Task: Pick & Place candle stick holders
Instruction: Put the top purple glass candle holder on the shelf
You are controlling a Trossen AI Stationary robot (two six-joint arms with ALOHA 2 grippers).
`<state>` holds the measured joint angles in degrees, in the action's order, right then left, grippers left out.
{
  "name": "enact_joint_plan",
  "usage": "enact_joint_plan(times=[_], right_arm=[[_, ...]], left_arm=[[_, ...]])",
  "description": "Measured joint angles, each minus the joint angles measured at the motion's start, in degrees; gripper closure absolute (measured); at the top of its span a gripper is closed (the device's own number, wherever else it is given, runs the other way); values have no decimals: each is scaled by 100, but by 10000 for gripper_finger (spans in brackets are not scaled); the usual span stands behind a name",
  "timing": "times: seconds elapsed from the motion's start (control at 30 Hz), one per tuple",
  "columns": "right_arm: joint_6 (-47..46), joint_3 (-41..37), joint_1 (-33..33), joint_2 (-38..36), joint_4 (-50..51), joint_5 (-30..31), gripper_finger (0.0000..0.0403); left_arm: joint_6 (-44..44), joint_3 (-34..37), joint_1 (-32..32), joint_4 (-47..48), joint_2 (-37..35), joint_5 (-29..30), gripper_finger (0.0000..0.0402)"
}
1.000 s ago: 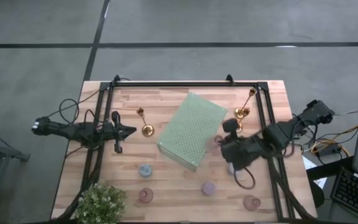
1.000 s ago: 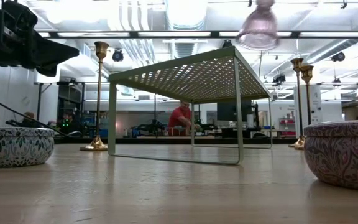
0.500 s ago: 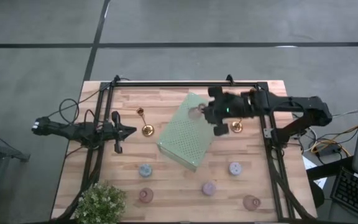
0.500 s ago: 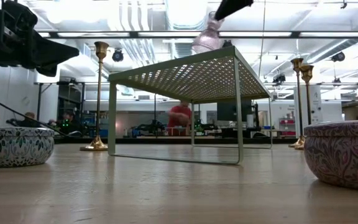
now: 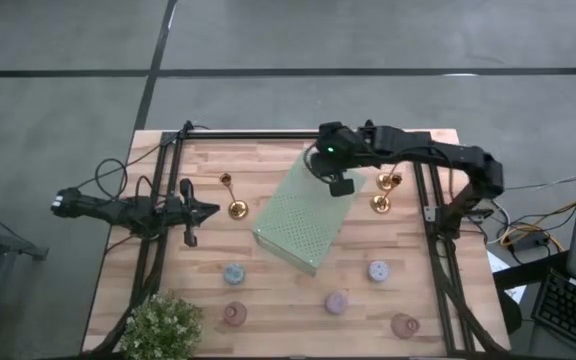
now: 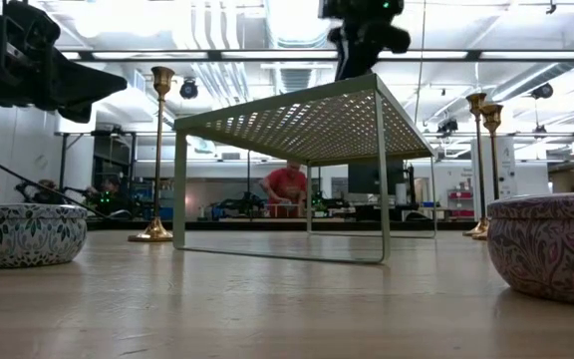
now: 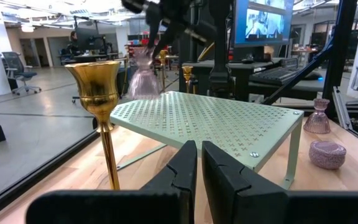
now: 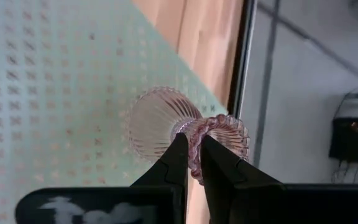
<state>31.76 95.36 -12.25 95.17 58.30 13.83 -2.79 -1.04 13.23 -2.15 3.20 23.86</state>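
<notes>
The left claw (image 5: 211, 210) waits shut, just beside a gold candlestick (image 5: 232, 198). The right claw (image 8: 190, 163) pinches a pink glass holder (image 8: 185, 133) right over the green shelf (image 5: 308, 208). It should go down slowly so the holder lands flat. Two more gold candlesticks (image 5: 385, 187) stand close by, easy to bump.

The pink glass holder (image 7: 143, 73) is blurred in the left wrist view.

Tabletop (image 5: 268, 300): matt planked wood. Candlestick (image 7: 98, 99): polished gold metal. Perforated stand (image 5: 308, 210): matt pale-green. Pink holder (image 8: 188, 134): ribbed glass.
</notes>
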Motion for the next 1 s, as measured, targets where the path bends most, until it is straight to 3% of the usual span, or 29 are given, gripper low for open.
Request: enact_joint_plan(times=[0.2, 0.3, 0.5, 1.0], right_arm=[[45, 870, -88, 680, 692, -171, 381], [77, 1234, -189, 895, 749, -480, 381], [86, 1733, -359, 1181, 803, -531, 381], [2, 1435, -567, 1230, 837, -509, 381]], left_arm=[[0, -1, -2, 0, 0, 2, 374], [0, 0, -2, 0, 0, 2, 374], [0, 0, 0, 0, 2, 2, 374], [0, 0, 0, 0, 2, 2, 374]])
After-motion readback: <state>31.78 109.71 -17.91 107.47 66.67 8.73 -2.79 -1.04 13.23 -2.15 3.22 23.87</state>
